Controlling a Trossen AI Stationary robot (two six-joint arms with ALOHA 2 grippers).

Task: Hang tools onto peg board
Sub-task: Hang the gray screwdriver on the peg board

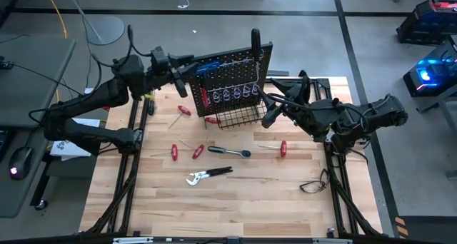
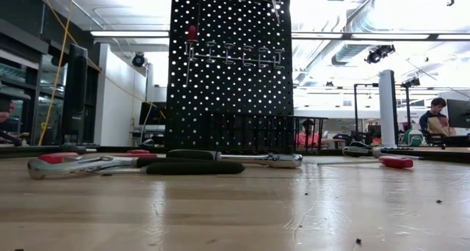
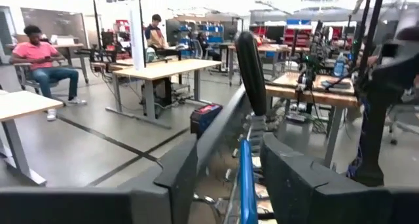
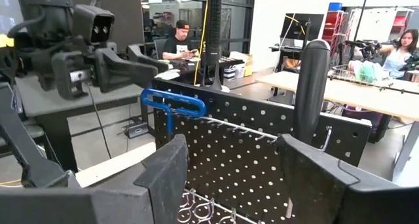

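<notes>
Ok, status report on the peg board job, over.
Left tool open around blue hex key at peg board top. Right tool open beside the board. Pliers, red screwdriver unhung on table.

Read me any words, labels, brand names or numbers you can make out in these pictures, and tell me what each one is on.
None can be read.
The peg board shows only holes and hooks, no lettering.
The tools on the table, such as the pliers and the ratchet, are too small to show any brand marks.
Any signs in the room behind are too blurred to read.
</notes>
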